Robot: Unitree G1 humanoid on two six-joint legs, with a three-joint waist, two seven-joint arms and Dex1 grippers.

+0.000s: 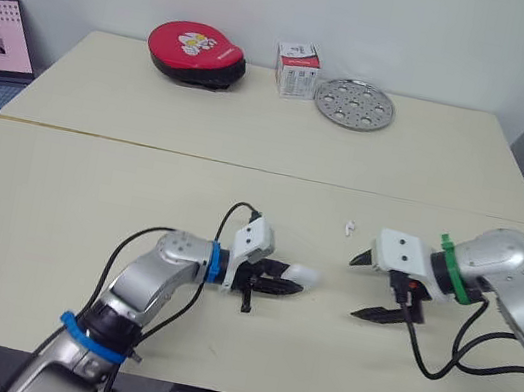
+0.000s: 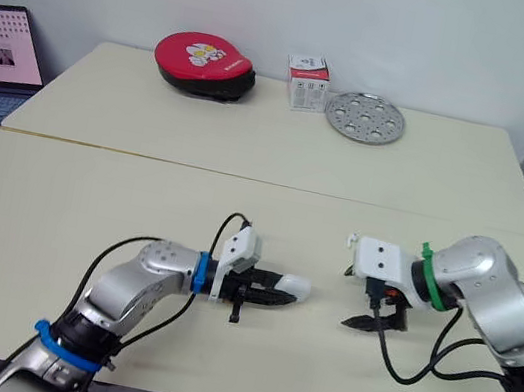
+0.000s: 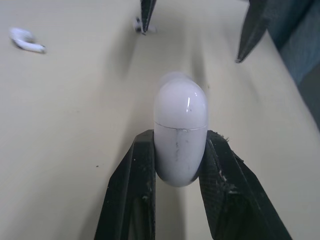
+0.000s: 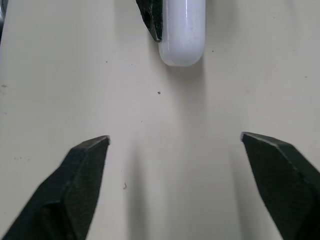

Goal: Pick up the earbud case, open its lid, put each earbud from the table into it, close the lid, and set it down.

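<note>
One earbud (image 3: 139, 26) is half hidden behind a fingertip of the right gripper (image 4: 175, 137), whose fingers are wide apart and hold nothing. The other earbud (image 3: 27, 42) lies free on the table (image 1: 140, 195). The left gripper (image 1: 292, 285) clamps the earbud case (image 3: 180, 135) by its lower half. The closed lid end sticks out past the fingertips, toward the right gripper.

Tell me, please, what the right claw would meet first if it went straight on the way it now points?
Most likely the bare table top: it lies straight ahead of the right claw, though depth is uncertain.
</note>
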